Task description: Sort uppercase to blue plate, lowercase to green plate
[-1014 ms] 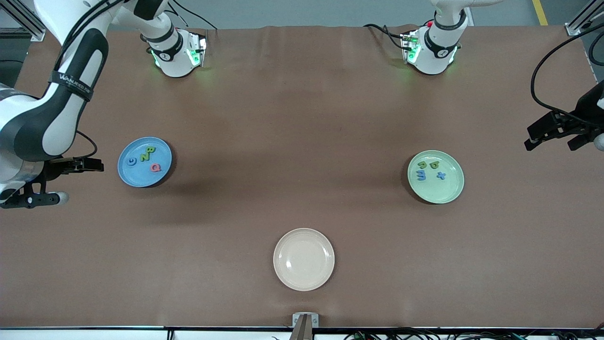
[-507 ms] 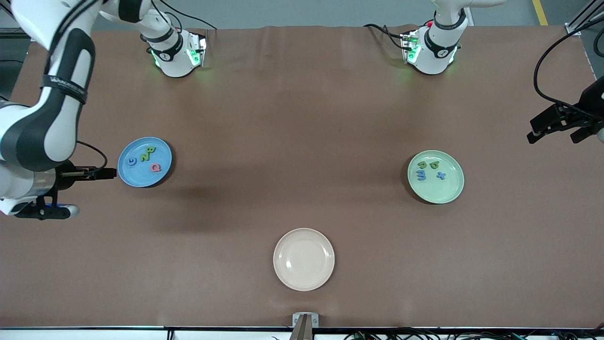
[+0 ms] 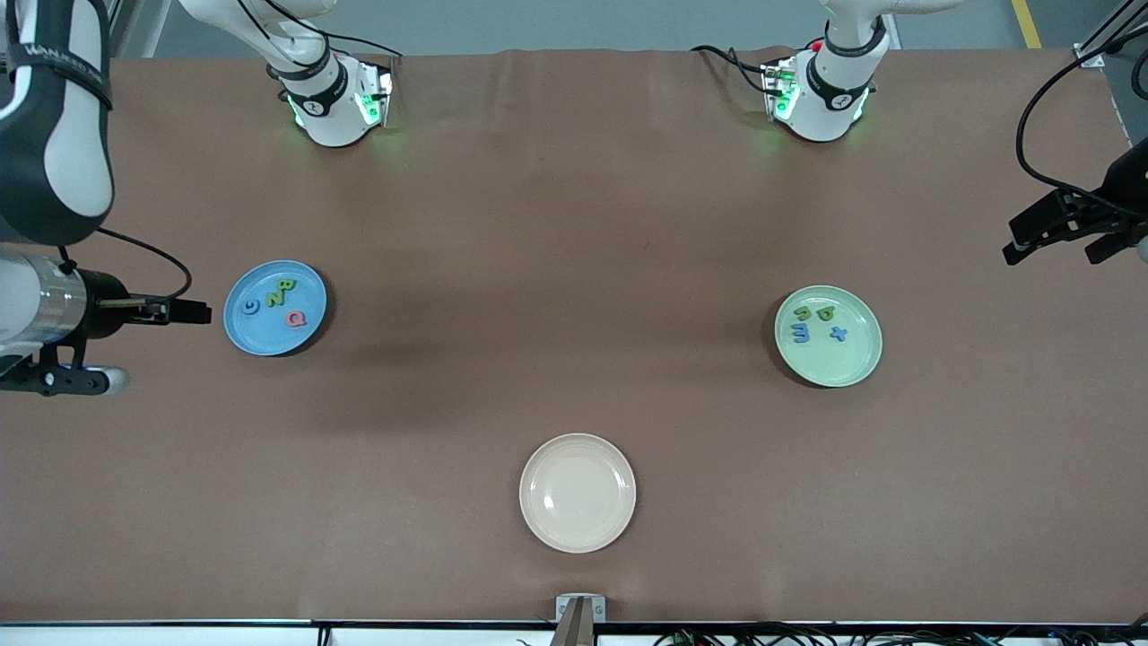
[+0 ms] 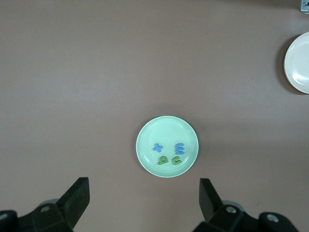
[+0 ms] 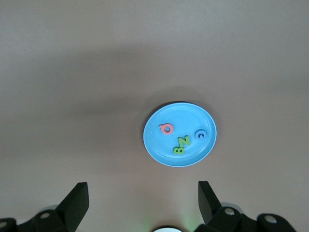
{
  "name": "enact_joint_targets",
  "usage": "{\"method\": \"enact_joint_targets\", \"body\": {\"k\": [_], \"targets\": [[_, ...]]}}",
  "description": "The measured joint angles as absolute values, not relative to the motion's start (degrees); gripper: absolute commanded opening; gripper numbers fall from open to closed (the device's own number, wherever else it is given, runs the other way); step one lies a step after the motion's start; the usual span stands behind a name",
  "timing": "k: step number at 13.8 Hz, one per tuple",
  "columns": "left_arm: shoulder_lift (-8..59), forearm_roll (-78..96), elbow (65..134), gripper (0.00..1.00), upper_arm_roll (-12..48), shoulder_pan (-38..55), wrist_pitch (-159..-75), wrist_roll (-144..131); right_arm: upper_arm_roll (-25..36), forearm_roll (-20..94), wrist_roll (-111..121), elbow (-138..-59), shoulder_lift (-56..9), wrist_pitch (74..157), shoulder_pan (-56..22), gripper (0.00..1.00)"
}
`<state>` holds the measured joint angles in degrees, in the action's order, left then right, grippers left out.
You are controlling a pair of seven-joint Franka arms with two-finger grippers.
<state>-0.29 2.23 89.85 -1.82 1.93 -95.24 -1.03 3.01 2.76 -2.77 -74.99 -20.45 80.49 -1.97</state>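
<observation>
Beside right gripper (image 3: 193, 311): blue plate (image 3: 260, 336).

Both arms raised at the table's two ends, grippers empty.

The left gripper (image 3: 1072, 235) hangs in the air over the table's edge at the left arm's end, fingers (image 4: 77, 195) spread wide with nothing between them. The right gripper (image 3: 184, 311) hangs just beside the blue plate (image 3: 274, 307), toward the right arm's end, its fingers (image 5: 77, 198) likewise spread and holding nothing.

cream plate (image 3: 578, 493) on brown table cover (image 3: 574, 224), nearest the front camera, nothing on it
</observation>
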Motion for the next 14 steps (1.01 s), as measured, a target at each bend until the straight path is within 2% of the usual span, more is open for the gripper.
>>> {"method": "enact_joint_targets", "body": {"k": [2, 5, 14], "targets": [[-0.4, 2.2, 89.9, 1.0, -1.8, 1.9, -95.2, -1.0, -1.3, 2.5, -2.8, -79.4, -17.7, 83.7, 2.3, 1.0], [-0.5, 2.2, 89.9, 1.0, -1.6, 1.9, -95.2, -1.0, -7.6, 0.5, -2.8, -82.5, -14.1, 84.0, 7.9, 1.0], [-0.6, 1.9, 89.9, 1.0, -0.1, 2.0, -95.3, -1.0, -8.9, 0.1, -2.8, -82.6, -12.5, 84.8, 9.8, 1.0]]}}
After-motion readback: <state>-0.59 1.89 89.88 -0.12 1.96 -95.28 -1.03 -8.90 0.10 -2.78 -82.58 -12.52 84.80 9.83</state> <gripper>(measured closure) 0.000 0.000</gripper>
